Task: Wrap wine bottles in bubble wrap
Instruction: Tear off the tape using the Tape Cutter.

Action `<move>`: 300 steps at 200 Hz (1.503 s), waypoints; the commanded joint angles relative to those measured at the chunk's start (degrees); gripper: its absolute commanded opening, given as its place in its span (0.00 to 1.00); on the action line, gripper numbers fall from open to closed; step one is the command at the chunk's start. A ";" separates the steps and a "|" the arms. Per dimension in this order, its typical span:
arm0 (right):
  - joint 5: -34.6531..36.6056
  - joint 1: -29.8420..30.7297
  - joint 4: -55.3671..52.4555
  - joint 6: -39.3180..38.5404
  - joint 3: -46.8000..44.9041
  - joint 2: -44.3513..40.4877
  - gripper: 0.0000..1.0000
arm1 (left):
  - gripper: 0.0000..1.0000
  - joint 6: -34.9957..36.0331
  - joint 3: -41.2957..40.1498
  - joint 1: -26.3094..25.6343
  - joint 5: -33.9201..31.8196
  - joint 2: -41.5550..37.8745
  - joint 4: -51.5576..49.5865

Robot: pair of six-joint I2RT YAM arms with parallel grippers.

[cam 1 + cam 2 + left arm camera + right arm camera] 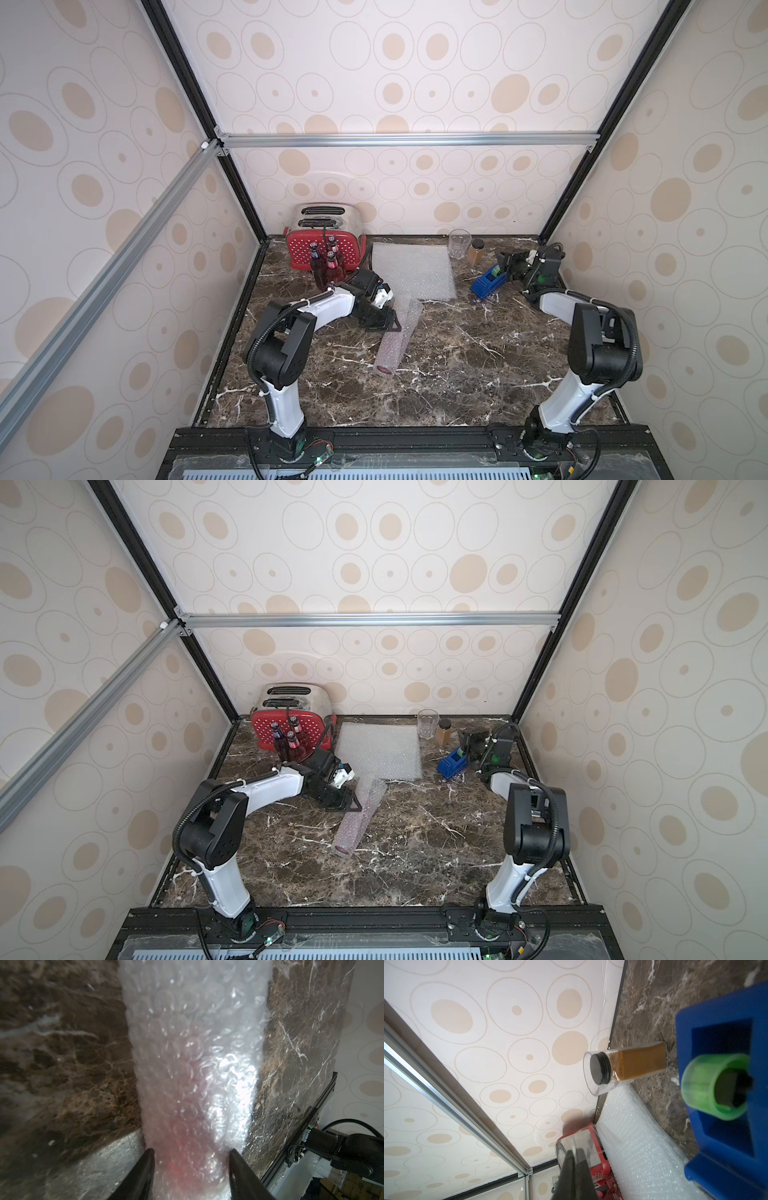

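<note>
- Top views: three wine bottles [328, 266] are standing just in front of the red toaster [324, 245]. A flat sheet of bubble wrap [411, 270] is lying just beside the toaster, on its right-arm side.
- A wrapped bottle [395, 345], pink showing through, is lying on the marble table [457, 374], nearer the robot than the toaster. The left gripper [395, 323] is straddling its middle.
- The right gripper [500, 266] is hovering by the blue tape dispenser [484, 286], well apart from the toaster.
- Left wrist: the jaws are standing about half spread, pressing both sides of the wrapped bottle [193, 1084].
- Right wrist: the fingers [571, 1167] are pressing together, holding a piece of clear tape. The amber jar [633, 1064] and drinking glass [588, 1076] are sitting ahead, with the toaster [600, 1165] beyond the sheet.
</note>
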 commanded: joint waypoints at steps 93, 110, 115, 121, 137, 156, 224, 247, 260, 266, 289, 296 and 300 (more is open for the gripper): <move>3.88 8.43 6.85 -1.11 -15.04 -0.42 0.00 | 0.55 0.33 -1.35 -0.42 -4.66 0.84 -3.78; 5.26 8.89 6.38 -1.67 -15.94 1.24 0.00 | 0.55 0.43 -1.41 -0.55 -4.66 0.72 -3.78; 6.14 9.02 5.64 -1.80 -16.38 1.51 0.00 | 0.55 0.43 -1.44 -0.49 -4.71 0.59 -3.78; 7.21 9.19 4.53 -1.96 -17.00 1.72 0.00 | 0.55 0.43 -1.44 -0.52 -4.75 0.55 -3.80; 10.42 9.45 -0.04 -2.55 -18.26 1.99 0.00 | 0.55 0.43 -1.55 -0.49 -4.83 0.48 -3.72; 13.96 9.72 -6.24 -3.92 -18.31 3.22 0.00 | 0.55 0.43 -1.53 -0.54 -4.84 0.39 -3.78; 14.10 9.82 -9.99 -7.91 -15.48 8.74 0.00 | 0.55 0.52 -1.41 -0.70 -4.75 0.62 -3.76; 14.20 9.89 -11.50 -8.74 -15.37 9.81 0.00 | 0.55 0.60 -1.44 -0.75 -4.92 0.35 -3.87; 13.97 9.89 -11.76 -8.77 -15.66 10.16 0.00 | 0.55 0.61 -1.53 -0.76 -5.01 0.25 -3.74; 13.71 9.87 -11.14 -8.71 -15.86 10.23 0.00 | 0.55 0.61 -1.53 -0.83 -5.01 0.26 -3.82; 12.38 10.06 -10.98 -9.52 -16.17 8.10 0.00 | 0.55 0.59 -1.58 -0.75 -5.01 0.29 -3.78; 12.13 10.09 -12.31 -10.60 -16.00 6.86 0.00 | 0.55 0.58 -1.53 -0.75 -5.01 0.30 -3.82; 12.23 10.22 -13.60 -11.22 -15.77 5.81 0.00 | 0.55 0.58 -1.53 -0.81 -5.01 0.26 -3.72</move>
